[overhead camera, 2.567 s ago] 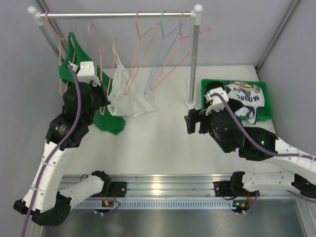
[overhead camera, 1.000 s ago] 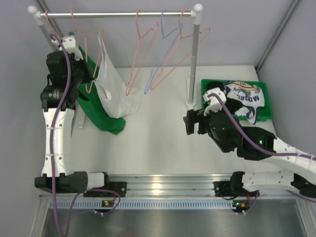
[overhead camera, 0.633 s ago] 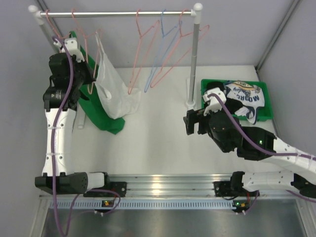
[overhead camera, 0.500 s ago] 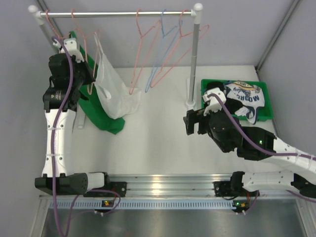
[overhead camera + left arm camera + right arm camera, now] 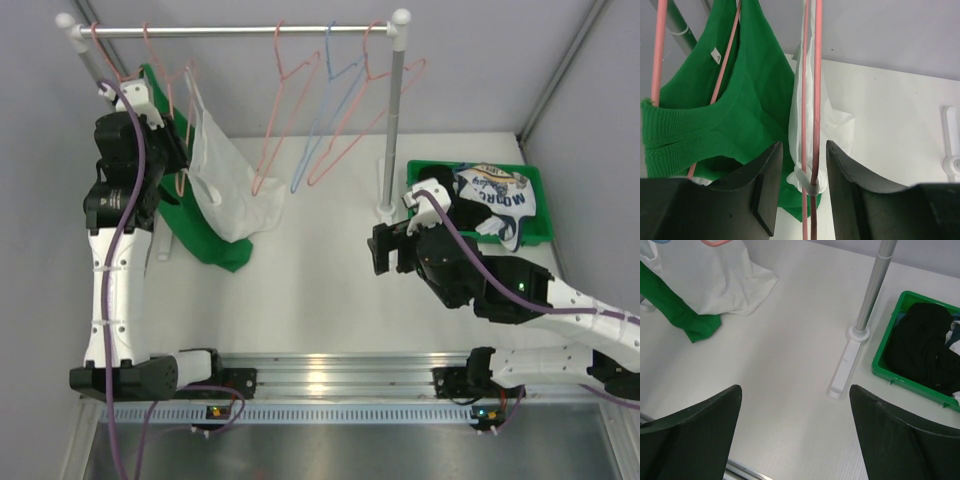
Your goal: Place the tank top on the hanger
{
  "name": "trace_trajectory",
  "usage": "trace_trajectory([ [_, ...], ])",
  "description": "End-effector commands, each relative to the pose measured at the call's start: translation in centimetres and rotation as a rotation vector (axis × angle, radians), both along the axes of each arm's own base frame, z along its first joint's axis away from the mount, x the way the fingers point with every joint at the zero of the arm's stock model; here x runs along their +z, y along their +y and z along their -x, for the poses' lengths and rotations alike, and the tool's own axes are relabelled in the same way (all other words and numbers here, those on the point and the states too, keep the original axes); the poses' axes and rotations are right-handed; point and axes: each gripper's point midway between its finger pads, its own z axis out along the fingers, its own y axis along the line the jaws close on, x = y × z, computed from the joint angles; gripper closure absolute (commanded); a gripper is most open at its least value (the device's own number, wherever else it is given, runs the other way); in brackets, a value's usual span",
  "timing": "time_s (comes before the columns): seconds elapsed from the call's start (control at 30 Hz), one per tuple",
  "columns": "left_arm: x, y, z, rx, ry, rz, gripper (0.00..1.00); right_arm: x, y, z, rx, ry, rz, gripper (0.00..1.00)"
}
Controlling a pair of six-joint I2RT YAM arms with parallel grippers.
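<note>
The white tank top hangs from the pink hanger, whose hook sits on the rail near its left end. My left gripper is raised beside it. In the left wrist view the left gripper stands open around the hanger. Both wires run between the jaws with a gap on each side, and a strap of the tank top loops round the wire. My right gripper is open and empty, and in the right wrist view it hovers over bare table.
A green tank top hangs on another pink hanger just left of the white one. More pink hangers and a blue hanger hang further right. The rack's post stands by a green bin holding a lettered garment.
The left jaws have opened and let go of the hanger wire; the hanger with the white top stays on the rail. The right arm shifted slightly.
</note>
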Motion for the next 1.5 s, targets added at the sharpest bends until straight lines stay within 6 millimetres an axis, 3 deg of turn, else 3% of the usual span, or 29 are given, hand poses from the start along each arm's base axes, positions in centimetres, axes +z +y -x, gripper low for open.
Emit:
trace_trajectory([
  [0.0,3.2,0.8,1.3,0.034,-0.093,-0.019,0.54,1.5,0.4,0.4,0.025,-0.014,-0.028,0.11],
  [0.23,4.9,0.8,2.8,0.047,-0.140,-0.013,0.50,1.4,0.7,0.4,0.033,-0.008,-0.032,0.11],
  [0.43,8.5,0.7,5.3,0.047,-0.234,-0.006,0.48,0.9,0.6,0.4,0.027,-0.001,-0.029,0.10],
  [0.57,9.7,-2.8,7.1,-0.122,-0.284,0.078,0.47,0.8,0.5,0.4,0.024,-0.004,-0.033,0.10],
  [0.6,9.8,-4.5,7.4,-0.203,-0.293,0.126,0.40,0.7,0.4,0.4,0.019,-0.005,-0.034,0.10],
  [0.63,9.7,-5.5,7.8,-0.257,-0.297,0.150,0.39,0.5,0.2,0.4,0.012,-0.007,-0.031,0.10],
  [0.67,8.8,-6.3,8.2,-0.293,-0.287,0.187,0.34,0.5,0.0,0.4,0.010,-0.008,-0.044,0.10],
  [0.73,7.8,-7.6,8.8,-0.357,-0.273,0.235,0.34,0.4,-0.4,0.4,0.001,-0.011,-0.054,0.09],
  [0.83,3.6,-9.6,9.6,-0.444,-0.187,0.318,0.34,-0.6,-1.5,0.5,-0.025,-0.009,-0.058,0.09],
  [0.9,2.7,-10.7,10.8,-0.497,-0.179,0.370,0.34,-0.8,-2.4,0.6,-0.043,-0.013,-0.086,0.08],
  [0.93,0.3,-11.3,10.9,-0.526,-0.123,0.407,0.34,-1.3,-2.9,0.7,-0.048,-0.012,-0.088,0.07],
  [0.97,-0.2,-11.8,11.9,-0.541,-0.120,0.433,0.34,-1.5,-3.1,0.8,-0.054,-0.010,-0.095,0.07],
  [1.0,-1.2,-11.9,12.2,-0.547,-0.104,0.446,0.34,-1.7,-3.5,0.7,-0.065,-0.012,-0.098,0.07],
  [1.03,-3.7,-12.0,12.2,-0.537,-0.053,0.467,0.34,-2.5,-3.7,0.8,-0.066,-0.007,-0.086,0.07],
  [1.1,-5.1,-11.8,13.2,-0.520,-0.056,0.467,0.34,-2.9,-4.3,0.9,-0.082,-0.001,-0.098,0.07],
  [1.13,-7.2,-11.7,13.3,-0.503,-0.016,0.481,0.34,-3.4,-4.3,1.0,-0.089,0.007,-0.099,0.06],
  [1.2,-8.8,-11.8,14.0,-0.496,0.006,0.499,0.34,-3.9,-4.6,1.0,-0.097,0.015,-0.096,0.06],
  [1.23,-10.7,-11.8,14.0,-0.484,0.047,0.518,0.34,-4.5,-4.7,1.1,-0.104,0.028,-0.096,0.06],
  [1.47,-16.1,-11.5,15.0,-0.421,0.118,0.554,0.36,-7.8,-5.0,1.5,-0.121,0.074,-0.126,0.06],
])
